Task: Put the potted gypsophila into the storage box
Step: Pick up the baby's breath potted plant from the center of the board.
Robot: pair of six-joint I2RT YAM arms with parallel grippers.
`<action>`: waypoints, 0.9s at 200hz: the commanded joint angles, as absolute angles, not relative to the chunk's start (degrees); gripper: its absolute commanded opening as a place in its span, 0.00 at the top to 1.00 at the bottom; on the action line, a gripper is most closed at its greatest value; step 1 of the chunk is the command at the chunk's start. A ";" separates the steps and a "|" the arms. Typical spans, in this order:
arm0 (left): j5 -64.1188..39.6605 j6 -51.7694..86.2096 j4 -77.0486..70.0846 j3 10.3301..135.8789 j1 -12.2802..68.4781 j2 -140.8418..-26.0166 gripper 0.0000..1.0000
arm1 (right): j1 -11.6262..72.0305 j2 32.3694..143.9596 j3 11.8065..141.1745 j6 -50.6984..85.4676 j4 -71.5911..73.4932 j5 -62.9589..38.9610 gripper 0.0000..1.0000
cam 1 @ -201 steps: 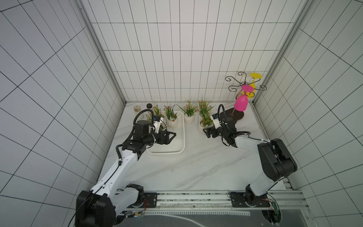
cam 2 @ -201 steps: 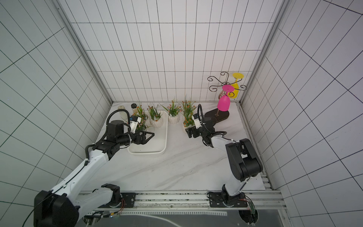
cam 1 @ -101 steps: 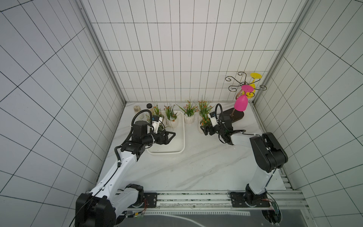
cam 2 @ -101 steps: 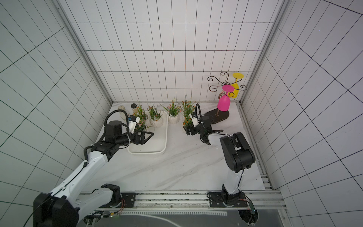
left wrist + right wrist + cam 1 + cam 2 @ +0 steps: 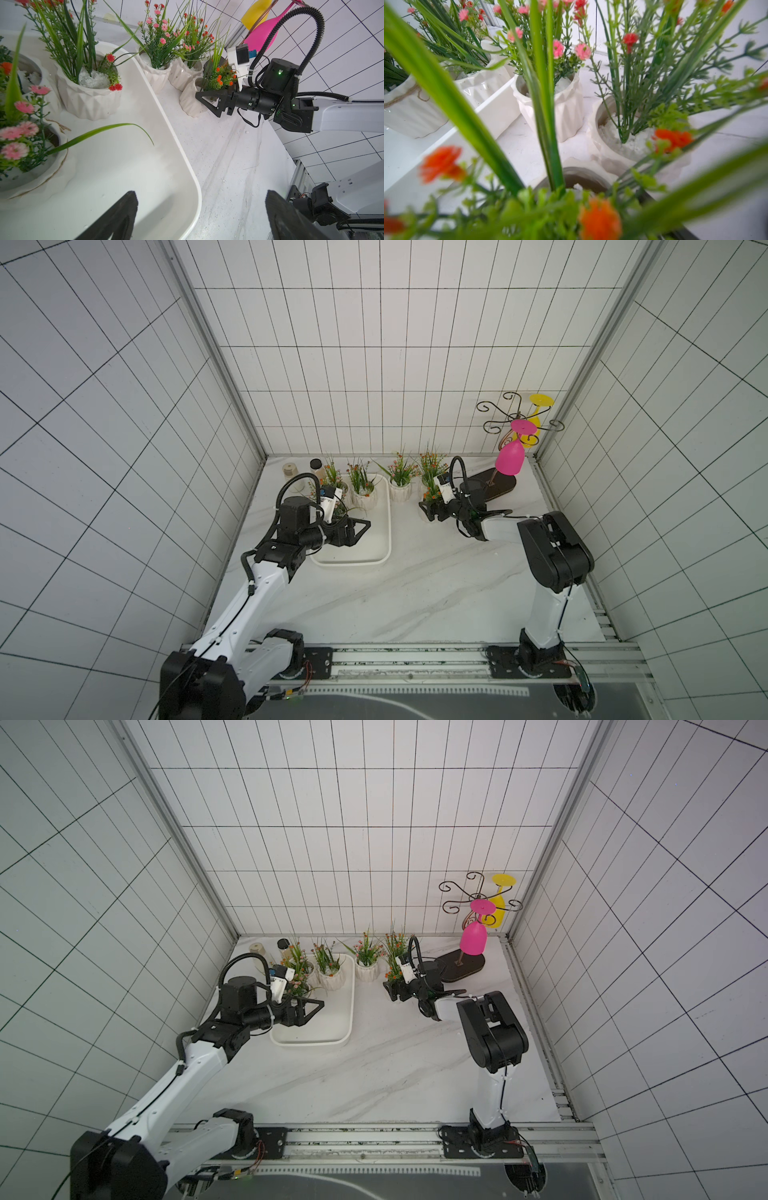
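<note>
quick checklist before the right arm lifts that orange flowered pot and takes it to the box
1. Jaws of the right gripper around the orange-flowered pot: ok.
2. Jaws pressed firmly on it: cannot tell; the far one is hidden behind the pot.
3. Gap to the neighbouring pot: cannot tell; they stand very close.
4. Bare floor in the storage box: ok; its near end is bare.
5. Drop path clear of the left gripper: not ok; it hovers open over the box, likely in the way.
</note>
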State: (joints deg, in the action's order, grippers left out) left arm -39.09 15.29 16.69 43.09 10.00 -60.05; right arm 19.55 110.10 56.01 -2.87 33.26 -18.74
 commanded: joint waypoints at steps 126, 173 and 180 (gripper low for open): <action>-38.56 15.73 16.79 42.45 8.03 -60.07 0.05 | 20.57 109.86 59.14 -5.79 35.78 -17.97 0.21; -39.11 16.04 17.44 42.71 7.50 -60.91 0.06 | 20.57 106.25 57.60 -6.86 35.33 -20.02 0.26; -39.09 16.08 17.41 42.74 7.52 -60.95 0.06 | 20.57 105.44 57.20 -6.86 35.33 -20.03 0.27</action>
State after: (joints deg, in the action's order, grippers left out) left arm -39.03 15.73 17.17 43.05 7.90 -60.58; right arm 19.86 110.19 55.99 -5.76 34.22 -17.82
